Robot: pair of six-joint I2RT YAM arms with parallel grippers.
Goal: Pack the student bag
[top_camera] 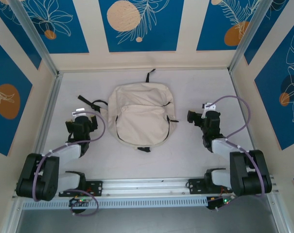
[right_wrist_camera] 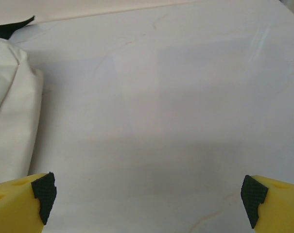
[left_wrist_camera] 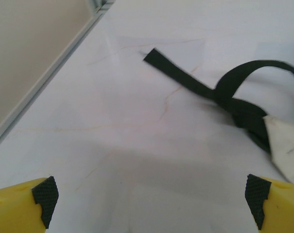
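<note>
The cream student bag [top_camera: 141,114] lies flat in the middle of the table, front pocket up, black zip lines shut. A black strap [top_camera: 90,103] trails off its left side and shows up close as a strap [left_wrist_camera: 205,87] with a bag corner [left_wrist_camera: 285,145]. My left gripper [top_camera: 80,116] hovers left of the bag, open, with bare table between its fingertips [left_wrist_camera: 45,198]. My right gripper [top_camera: 205,112] sits right of the bag, open as well, nothing between its fingertips [right_wrist_camera: 252,198]. The bag's side [right_wrist_camera: 10,111] fills the left of the right wrist view.
Metal frame posts [top_camera: 49,63] and patterned walls enclose the table [top_camera: 205,82] on three sides. An aluminium rail [top_camera: 147,187] carrying both arm bases runs along the near edge. A small black loop [top_camera: 149,74] sticks out at the bag's far end.
</note>
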